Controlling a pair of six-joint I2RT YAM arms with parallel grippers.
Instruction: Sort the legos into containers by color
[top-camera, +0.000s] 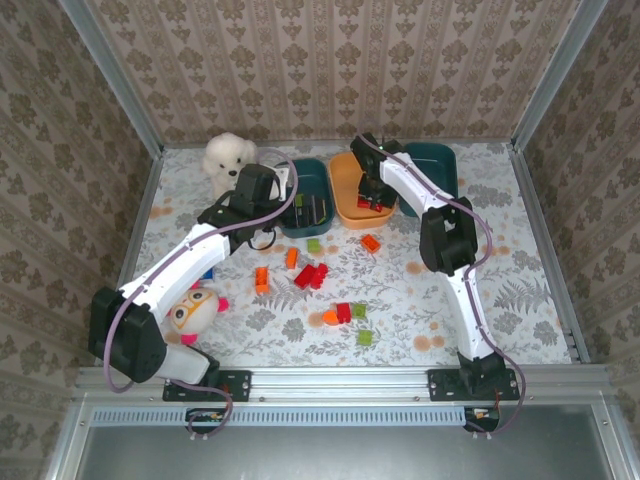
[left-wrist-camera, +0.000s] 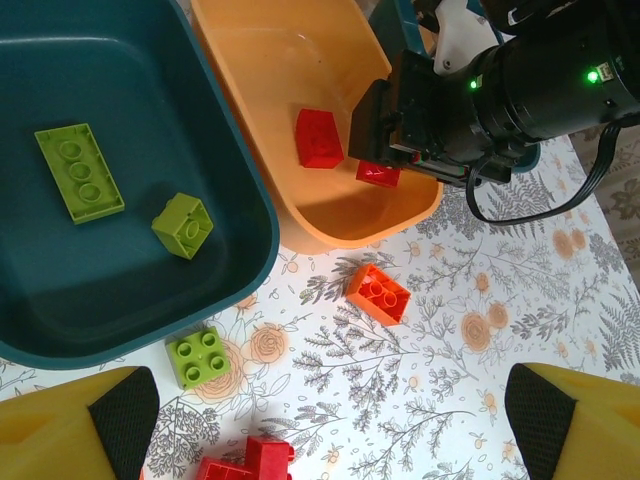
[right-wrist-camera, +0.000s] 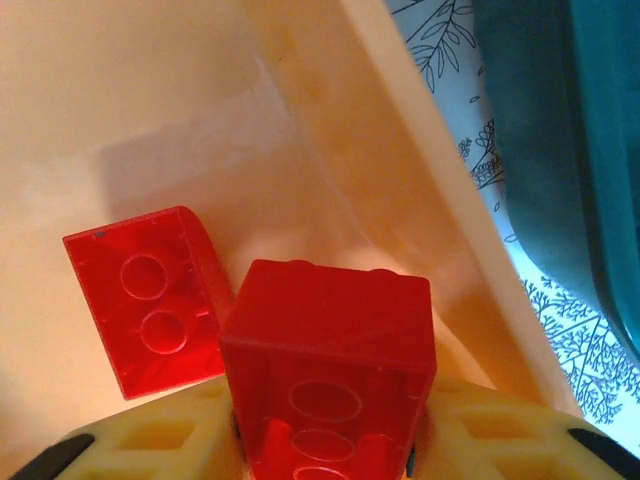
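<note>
Legos (top-camera: 311, 275) on the table (top-camera: 520, 290); plush dog (top-camera: 226, 160) and doll (top-camera: 192, 310) at left

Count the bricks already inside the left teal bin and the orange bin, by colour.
Lime green: 2, a long lime green brick and a square lime green brick, both in the dark teal bin.
Red: 2, both in the orange bin: a loose red brick on its floor and a held red brick in the right gripper.
Orange: 0
Total: 4
</note>
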